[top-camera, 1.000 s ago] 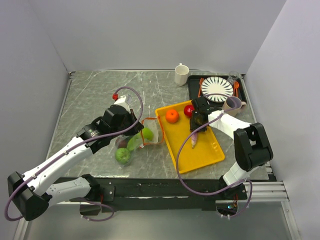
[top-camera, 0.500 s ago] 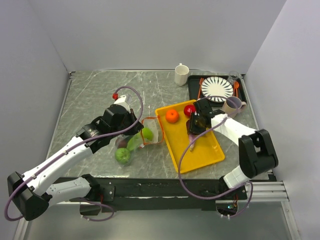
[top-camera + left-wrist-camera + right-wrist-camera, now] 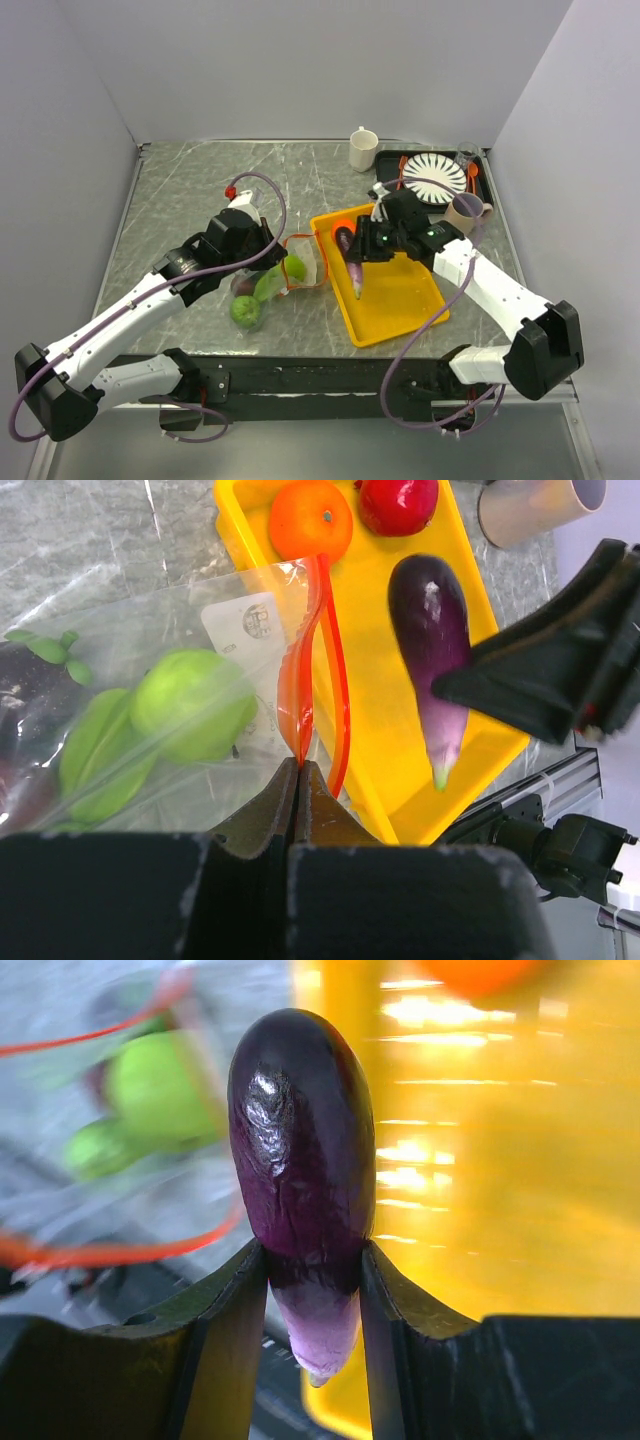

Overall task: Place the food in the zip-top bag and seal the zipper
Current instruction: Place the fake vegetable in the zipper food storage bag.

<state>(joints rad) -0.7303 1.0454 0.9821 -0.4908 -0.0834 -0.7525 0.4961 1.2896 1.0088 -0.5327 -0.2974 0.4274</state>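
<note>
Fingers of the right gripper (image 3: 310,1255) are clamping the pale end of a glossy dark purple toy eggplant (image 3: 300,1130), holding it over the yellow rectangular plastic tray (image 3: 405,305) at mid-desk. Its long axis is running from far edge to near edge. Just beside it, toward the left edge, the clear crinkly zip-top bag (image 3: 312,262) is lying with its mouth facing the tray. The left gripper (image 3: 298,772) is pinching the thin orange-red zipper strip (image 3: 300,670) tight, propping that mouth open. The right arm is looking nearer, and a short leftward carry seems called for.
</note>
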